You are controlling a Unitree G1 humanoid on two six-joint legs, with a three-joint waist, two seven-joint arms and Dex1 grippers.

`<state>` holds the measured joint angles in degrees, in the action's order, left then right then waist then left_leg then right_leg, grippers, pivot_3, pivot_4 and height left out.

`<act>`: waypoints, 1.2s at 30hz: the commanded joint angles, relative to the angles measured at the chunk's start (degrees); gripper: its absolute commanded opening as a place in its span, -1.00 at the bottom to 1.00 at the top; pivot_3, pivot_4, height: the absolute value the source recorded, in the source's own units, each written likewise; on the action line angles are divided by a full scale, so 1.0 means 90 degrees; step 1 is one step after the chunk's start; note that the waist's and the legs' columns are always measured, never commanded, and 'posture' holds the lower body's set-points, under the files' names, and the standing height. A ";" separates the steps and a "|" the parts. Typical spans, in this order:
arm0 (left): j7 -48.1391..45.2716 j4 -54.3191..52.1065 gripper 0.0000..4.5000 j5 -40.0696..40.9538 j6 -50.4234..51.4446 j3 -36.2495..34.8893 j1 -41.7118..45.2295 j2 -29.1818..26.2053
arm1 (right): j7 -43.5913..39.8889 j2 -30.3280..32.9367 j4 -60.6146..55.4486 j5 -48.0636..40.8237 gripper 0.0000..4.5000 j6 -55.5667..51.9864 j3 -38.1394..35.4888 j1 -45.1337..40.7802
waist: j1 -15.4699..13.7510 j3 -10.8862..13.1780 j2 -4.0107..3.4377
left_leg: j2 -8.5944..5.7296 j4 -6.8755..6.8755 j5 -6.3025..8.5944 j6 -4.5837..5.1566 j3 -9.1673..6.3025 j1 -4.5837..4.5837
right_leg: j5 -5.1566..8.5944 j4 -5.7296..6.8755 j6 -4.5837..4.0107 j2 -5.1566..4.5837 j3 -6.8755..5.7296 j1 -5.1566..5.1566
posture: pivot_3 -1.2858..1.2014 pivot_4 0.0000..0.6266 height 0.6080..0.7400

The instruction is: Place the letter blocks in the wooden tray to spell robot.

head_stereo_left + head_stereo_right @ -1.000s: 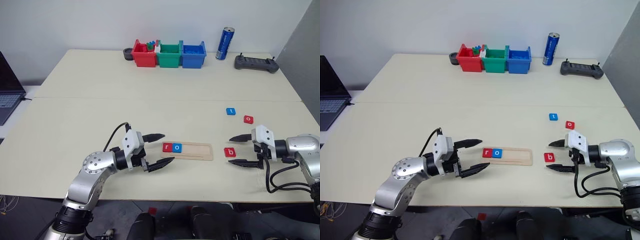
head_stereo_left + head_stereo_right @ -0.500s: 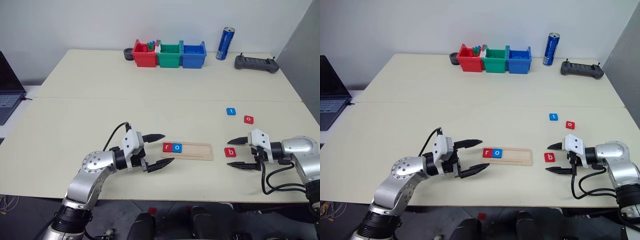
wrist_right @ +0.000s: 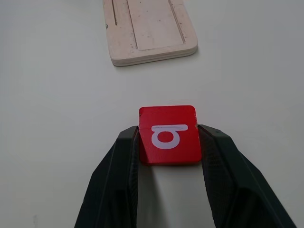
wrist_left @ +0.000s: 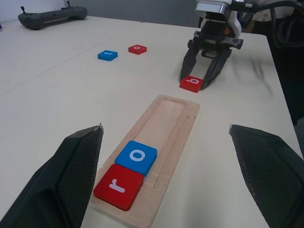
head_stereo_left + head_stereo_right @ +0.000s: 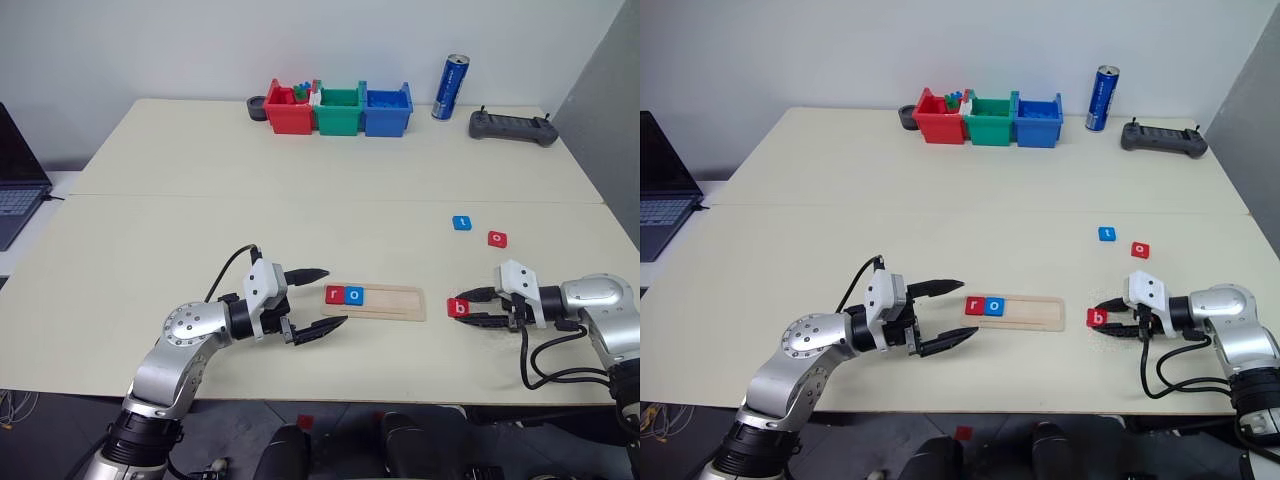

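right gripper (image 3: 168,156) pinching the red b block (image 3: 168,134) between both fingers, on the table (image 5: 300,160) just off the tray's bare end. left gripper (image 5: 312,299) spread wide, empty, hovering at the other end of the wooden tray (image 5: 395,301). red r block (image 4: 118,186) and blue o block (image 4: 136,157) side by side in the groove at that end. blue t block (image 5: 461,223) and red o block (image 5: 497,239) loose on the table, beyond the right gripper.
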<state>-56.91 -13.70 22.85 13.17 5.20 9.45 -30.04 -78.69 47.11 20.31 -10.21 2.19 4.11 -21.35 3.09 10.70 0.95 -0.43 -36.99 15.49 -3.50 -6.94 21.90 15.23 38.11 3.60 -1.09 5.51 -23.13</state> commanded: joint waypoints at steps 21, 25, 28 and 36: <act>-0.0286 -0.0008 1.00 0.0196 -0.0247 -0.0373 0.0011 -0.0312 | 0.1652 -0.1389 -0.2738 -0.0006 -0.36 -0.2701 0.0932 -0.0900 | -0.0025 -0.0003 -0.0005 | -0.0002 -0.0001 0.0000 -0.0001 -0.0011 0.0005 | -0.0001 0.0003 -0.0001 -0.0003 -0.0009 -0.0003 | 0.03 -0.52 1.00; -0.0285 0.0001 1.00 0.0173 -0.0251 -0.0363 0.0012 -0.0311 | 0.1700 -0.1429 -0.2898 0.0040 -0.36 -0.2751 0.1147 -0.0809 | -0.0021 -0.0003 -0.0005 | -0.0001 -0.0001 0.0000 -0.0001 -0.0011 0.0005 | -0.0001 0.0004 -0.0001 -0.0002 -0.0011 -0.0003 | 0.03 -0.52 1.00; -0.0280 0.0007 1.00 0.0156 -0.0264 -0.0348 0.0019 -0.0303 | 0.1761 -0.1443 -0.2864 0.0103 -0.36 -0.2707 0.1252 -0.0785 | -0.0021 -0.0003 -0.0005 | -0.0001 -0.0001 0.0000 -0.0001 -0.0011 0.0004 | -0.0001 0.0005 -0.0001 -0.0002 -0.0011 -0.0003 | 0.03 -0.52 1.00; -0.0289 0.0042 1.00 0.0126 -0.0313 -0.0347 0.0011 -0.0313 | 0.1796 -0.1460 -0.2647 0.0319 -0.36 -0.2570 0.1366 -0.0832 | -0.0020 -0.0003 -0.0005 | -0.0001 -0.0001 0.0000 -0.0001 -0.0011 0.0004 | -0.0001 0.0005 -0.0001 -0.0002 -0.0011 -0.0004 | 0.03 -0.52 1.00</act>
<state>-59.39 -12.71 23.80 11.78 3.04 9.38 -32.46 -62.46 33.93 -2.54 -7.62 -21.96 16.38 -28.10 2.91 10.67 0.90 -0.44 -37.00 15.49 -3.50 -7.04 21.94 15.22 38.16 3.59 -1.10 5.41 -23.16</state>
